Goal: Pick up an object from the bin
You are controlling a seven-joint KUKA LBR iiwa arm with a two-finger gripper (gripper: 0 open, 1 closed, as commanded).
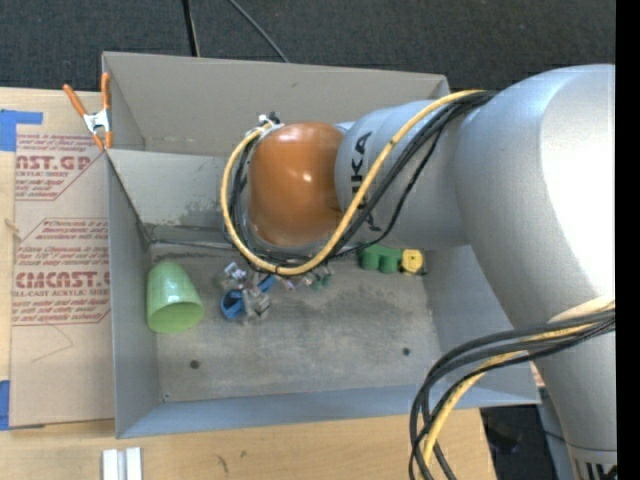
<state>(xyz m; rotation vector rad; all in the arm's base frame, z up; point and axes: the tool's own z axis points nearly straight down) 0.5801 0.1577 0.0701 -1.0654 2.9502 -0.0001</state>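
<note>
One green cup (172, 296) lies near the hand (247, 288).

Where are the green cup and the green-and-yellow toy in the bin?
green cup (171, 290), camera view, on its side wall
green-and-yellow toy (385, 259), camera view, on its green part

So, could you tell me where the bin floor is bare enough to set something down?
The widest bare stretch of the bin floor runs along the near wall, in front of the green cup and the green-and-yellow toy. It is crowded in the middle, where the gripper hangs over a small blue thing.
</note>
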